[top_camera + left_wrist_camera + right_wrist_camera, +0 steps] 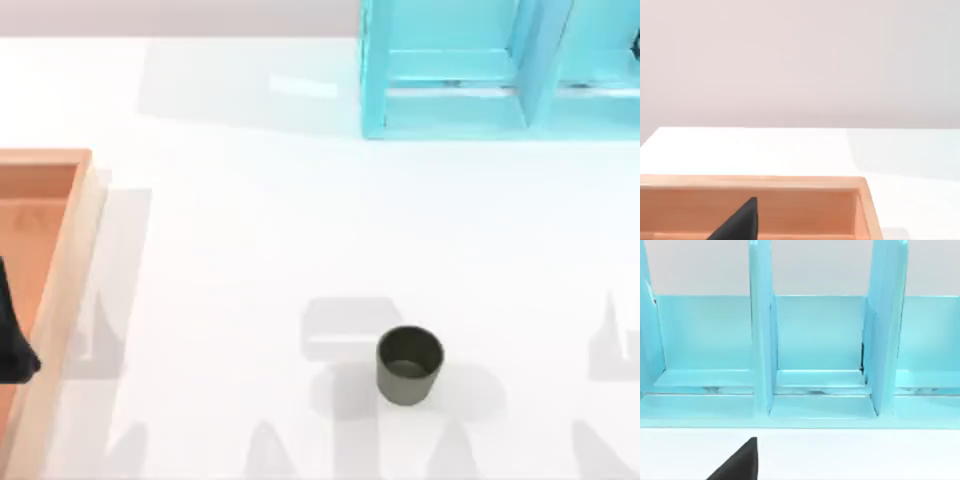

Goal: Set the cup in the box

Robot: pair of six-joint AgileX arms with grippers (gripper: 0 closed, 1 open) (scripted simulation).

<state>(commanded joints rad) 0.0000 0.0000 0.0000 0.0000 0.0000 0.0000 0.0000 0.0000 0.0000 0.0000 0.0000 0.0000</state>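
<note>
Standing upright on the white surface [250, 250], mouth up and axis vertical, the cup [409, 365] sits near the front edge, right of centre and well apart from the box [62, 280] at the far left. Our left gripper [12, 345] hangs over the box's floor, so the cup lies well to its right. We cannot tell whether either gripper is open or closed, nor which arm is nearer the cup.
</note>
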